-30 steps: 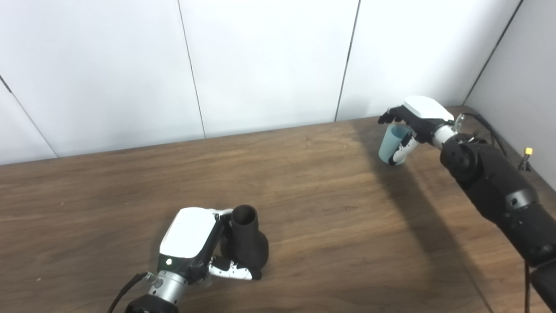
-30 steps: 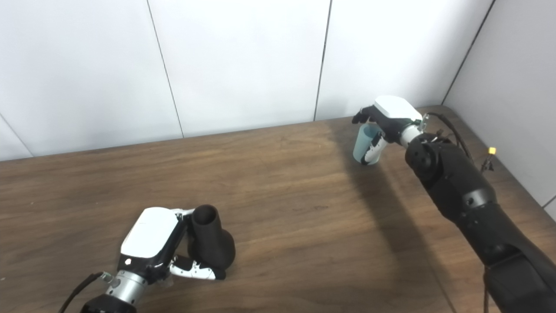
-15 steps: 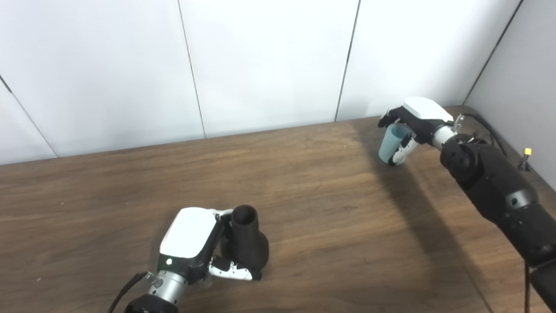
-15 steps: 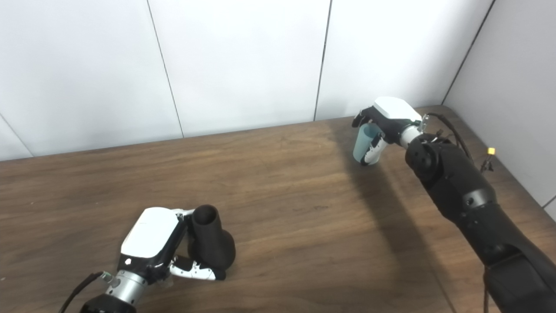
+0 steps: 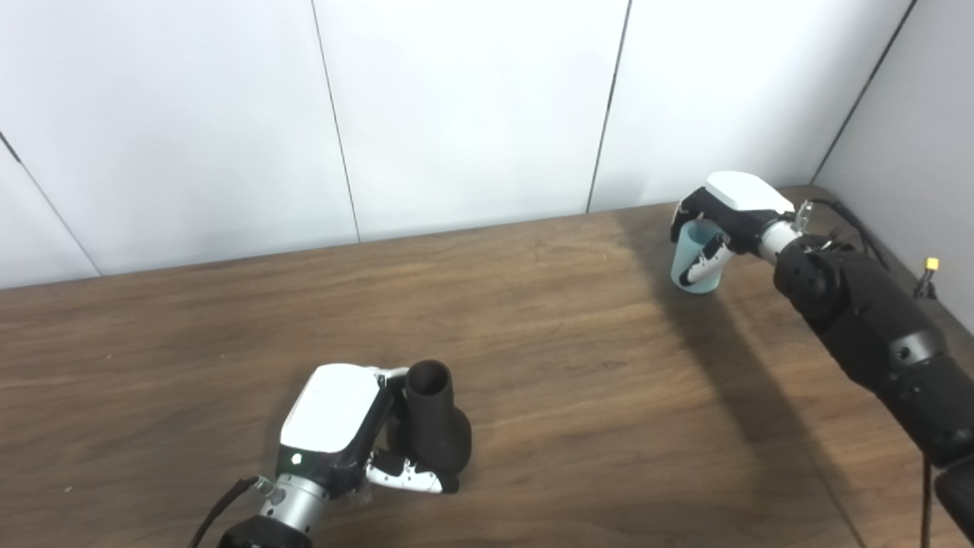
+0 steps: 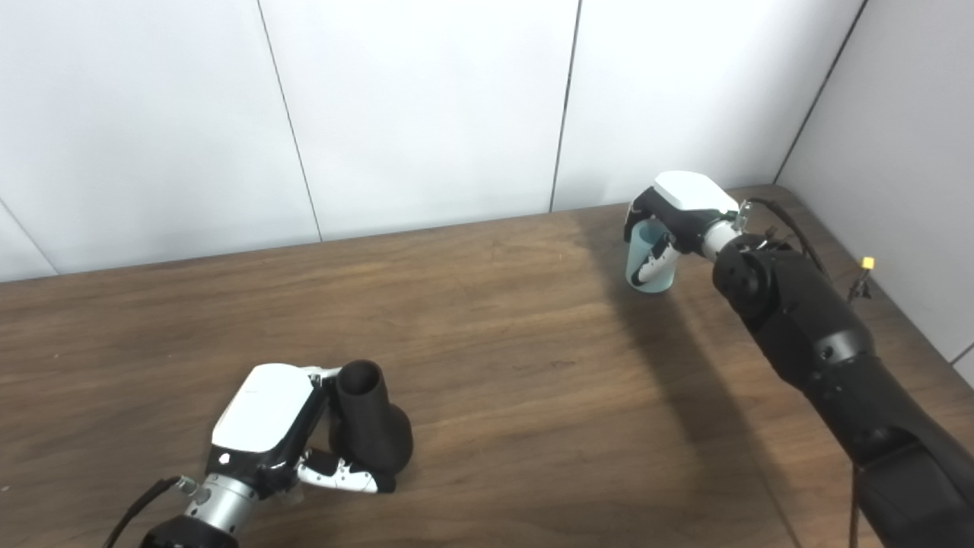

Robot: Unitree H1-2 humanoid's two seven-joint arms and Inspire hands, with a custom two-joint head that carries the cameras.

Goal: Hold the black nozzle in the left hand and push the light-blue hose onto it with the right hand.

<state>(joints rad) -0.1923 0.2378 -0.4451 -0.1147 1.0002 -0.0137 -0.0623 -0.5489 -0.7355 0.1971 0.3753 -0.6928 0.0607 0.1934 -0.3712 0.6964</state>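
The black nozzle stands upright on the wooden table near the front left, its open neck pointing up. My left hand is shut on it, thumb across its wide base and fingers behind it. At the far right of the table stands the light-blue hose, a short upright tube. My right hand is wrapped around its top, fingers closed over the far side and thumb down its front.
The table runs back to a white panelled wall. A grey side wall closes off the right. A small yellow-tipped part and black cables sit near the table's right edge, behind my right forearm.
My right hand's fingers have closed down around the top of the light-blue hose, and the hose has shifted slightly right and more upright. The left hand and nozzle have not moved.
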